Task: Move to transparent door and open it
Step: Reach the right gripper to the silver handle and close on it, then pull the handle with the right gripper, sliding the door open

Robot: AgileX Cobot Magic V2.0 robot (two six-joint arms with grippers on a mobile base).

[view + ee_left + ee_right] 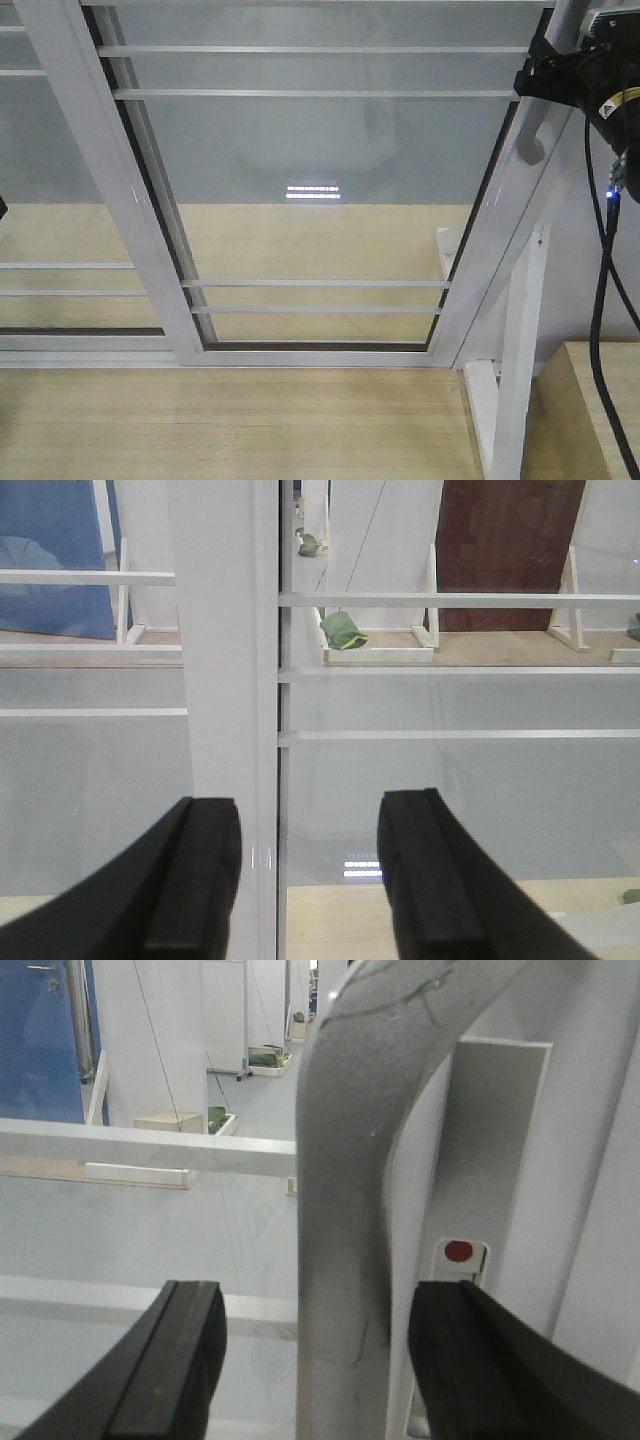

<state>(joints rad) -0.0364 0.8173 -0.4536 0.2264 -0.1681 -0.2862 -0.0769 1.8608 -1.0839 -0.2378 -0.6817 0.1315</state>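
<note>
Since the transparent door's (320, 170) curved handle (345, 1160) stands upright between the spread, empty fingers of your right hand (318, 1360), upper right in the front view, close there; your left hand (308, 880) gapes idle

The light is even, cool and soft, as from lamps overhead, and leaves hardly a shadow on the pale wooden floor (250, 420). The glass of the transparent door (320, 150) looks milky and carries a small bright striped glare low on the pane, also caught in the left wrist view. In the right wrist view the handle (345, 1160) sits close and soft-edged, the right pincer's fingers (170, 1370) dark blurs. In the front view the upright frames splay outward toward the top.
</note>
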